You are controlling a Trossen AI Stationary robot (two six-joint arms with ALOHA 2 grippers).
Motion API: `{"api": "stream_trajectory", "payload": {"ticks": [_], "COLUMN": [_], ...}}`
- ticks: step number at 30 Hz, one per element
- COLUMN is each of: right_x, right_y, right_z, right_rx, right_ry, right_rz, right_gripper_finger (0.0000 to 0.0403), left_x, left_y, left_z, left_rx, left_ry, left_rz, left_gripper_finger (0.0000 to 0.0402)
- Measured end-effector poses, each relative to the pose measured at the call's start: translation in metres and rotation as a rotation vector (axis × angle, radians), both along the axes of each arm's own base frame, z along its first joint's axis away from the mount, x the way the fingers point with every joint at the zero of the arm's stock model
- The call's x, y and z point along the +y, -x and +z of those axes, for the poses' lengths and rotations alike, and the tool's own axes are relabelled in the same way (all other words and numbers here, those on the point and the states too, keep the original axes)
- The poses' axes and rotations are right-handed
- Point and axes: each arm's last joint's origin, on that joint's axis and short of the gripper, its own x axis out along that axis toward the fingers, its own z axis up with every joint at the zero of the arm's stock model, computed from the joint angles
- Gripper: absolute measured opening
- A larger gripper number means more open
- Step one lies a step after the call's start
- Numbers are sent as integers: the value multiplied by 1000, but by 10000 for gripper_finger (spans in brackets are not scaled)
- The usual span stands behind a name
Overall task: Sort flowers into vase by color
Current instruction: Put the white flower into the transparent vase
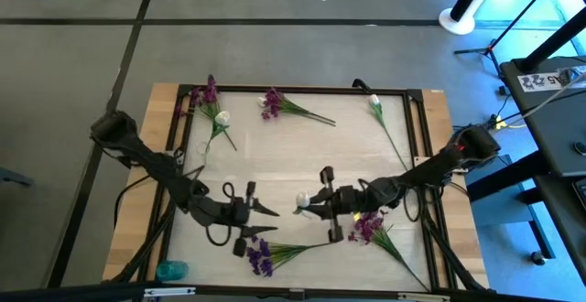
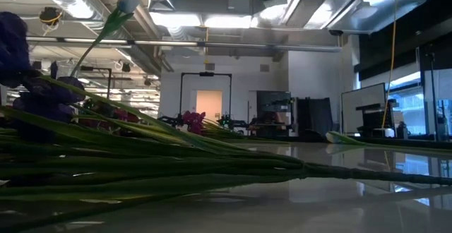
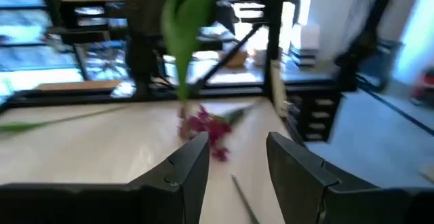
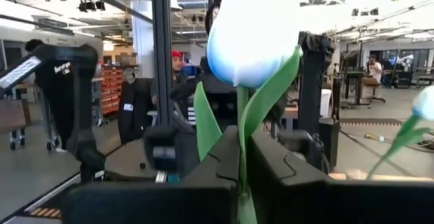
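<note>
My right gripper [image 1: 309, 209] hovers over the table's middle, shut on a white-budded flower [image 1: 300, 199], whose bud [image 4: 254, 41] fills the right wrist view. My left gripper [image 1: 269, 209] faces it from the left, open and holding nothing [image 3: 234, 176]. Two purple flowers [image 1: 261, 254] [image 1: 366, 227] lie flat near the front edge. At the far side lie purple flowers [image 1: 206, 96] [image 1: 272, 103] and white ones [image 1: 222, 119] [image 1: 374, 103]. A small teal object [image 1: 170, 270] lies at the near left corner; whether it is the vase, I cannot tell. My right gripper pinches the flower's green stem [image 4: 242, 125] between its two fingers, a little below the bud. The fingers reach roughly level from the table's right, tipped slightly upward. The flower is lifted clear of the table, and the bud and a leaf [image 4: 203, 119] stick out past the fingertips.
A dark frame [image 1: 293, 90] runs around the pale table top. Long green stems [image 2: 176, 166] of the near purple flower lie right in front of the low camera. People stand in the room beyond the table [image 4: 178, 64]. Bare board [image 1: 302, 156] lies between the far and near flowers.
</note>
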Motion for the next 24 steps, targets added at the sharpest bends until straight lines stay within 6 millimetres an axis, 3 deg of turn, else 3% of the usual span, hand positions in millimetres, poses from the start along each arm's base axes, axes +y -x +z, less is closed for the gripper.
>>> {"api": "stream_trajectory", "payload": {"ticks": [6, 20, 24], "right_x": [11, 3, 1], "right_y": [-20, -23, -23], "right_z": [9, 8, 7], "right_rx": [9, 49, 62], "right_ry": [41, 35, 39], "right_rz": [25, -162, -228], "right_gripper_finger": [7, 21, 40], "left_x": [7, 35, 40], "left_y": [-19, -36, -37], "left_z": [-9, 5, 6], "left_rx": [-70, -218, -223], "left_ry": [-53, 38, 60], "left_rz": [51, 13, 46], "left_gripper_finger": [144, 143, 112]}}
